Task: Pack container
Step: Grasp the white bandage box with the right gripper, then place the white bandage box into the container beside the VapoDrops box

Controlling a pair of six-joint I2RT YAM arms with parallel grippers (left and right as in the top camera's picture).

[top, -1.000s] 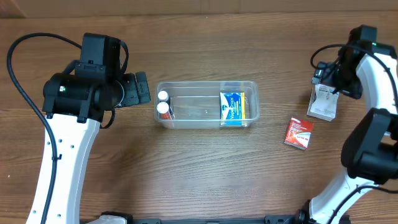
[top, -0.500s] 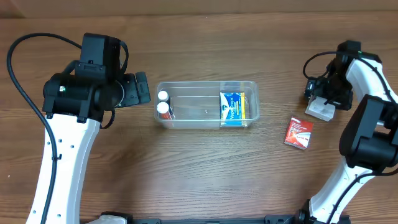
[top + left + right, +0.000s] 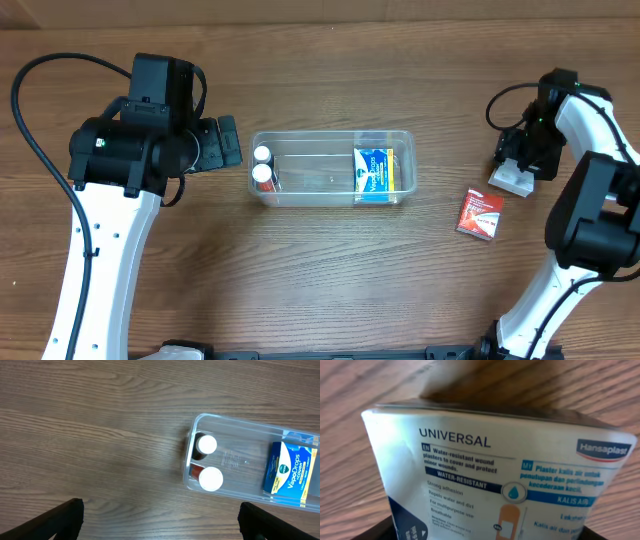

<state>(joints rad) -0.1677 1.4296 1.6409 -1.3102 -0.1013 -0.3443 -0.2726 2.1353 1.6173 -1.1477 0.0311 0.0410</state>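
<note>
On our wooden table the clear container sits mid-table, with a VapoDrops box at its right end and two white-capped bottles at its left. Our left hand hovers just left of it, fingers spread wide. Our right hand, well off to the right, pinches a white Hansaplast plaster box, with a small red box lying near.

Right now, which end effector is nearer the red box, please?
Right. The right end effector is at the Hansaplast box just beyond the red box; the left end effector is far across the container.
</note>
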